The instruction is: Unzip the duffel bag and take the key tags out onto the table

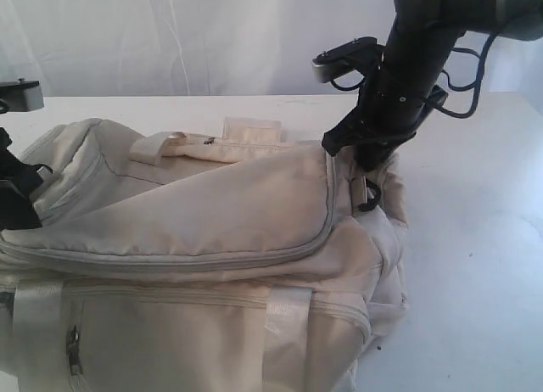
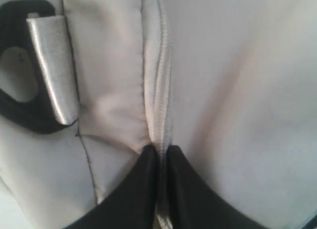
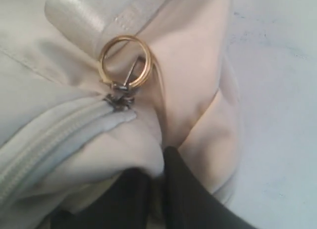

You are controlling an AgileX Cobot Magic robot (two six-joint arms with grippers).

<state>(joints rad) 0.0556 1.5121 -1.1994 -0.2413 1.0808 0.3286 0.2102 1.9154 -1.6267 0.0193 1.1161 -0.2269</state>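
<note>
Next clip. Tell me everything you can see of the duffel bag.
The bag is a large cream fabric duffel, slumped and creased, lying on the white table. Light grey zippers look closed where visible; one slider carries a gold ring. Shiny white straps cross its side, and a black D-ring holds one strap. The left gripper pinches along a zipper seam; the right gripper pinches fabric at the end near the ring. Nothing of the inside shows.

Cream-white duffel bag (image 1: 212, 231) lying on the white table (image 1: 475, 239).
Its grey zipper (image 3: 49, 144) is closed, and a gold ring (image 3: 125, 60) hangs on the slider (image 3: 119, 97).
</note>
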